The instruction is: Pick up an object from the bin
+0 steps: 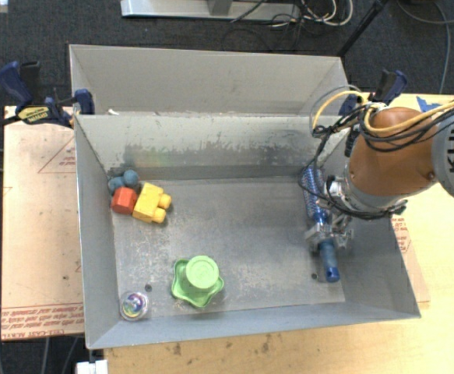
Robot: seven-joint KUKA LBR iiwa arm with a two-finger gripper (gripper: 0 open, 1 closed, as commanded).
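Few things lie in the grey sheet-metal bin (211, 148), and none looks lifted yet. By size: a glossy green scalloped cup (197, 280), a yellow studded brick (151, 202), a red block (123, 201), then a slim blue cylinder (330, 265) near the right wall, just beneath the jaws. I cannot tell their spread. Grasp and lift likely remain.

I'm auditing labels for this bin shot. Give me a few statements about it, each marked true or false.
1. The claw is at the right side of the bin, over a small blue cylinder. True.
2. The green cup lies against the far wall. False: it sits near the front wall, left of centre.
3. A yellow block touches a red block. True.
4. The small clear ball is beside the claw. False: it lies in the front left corner.
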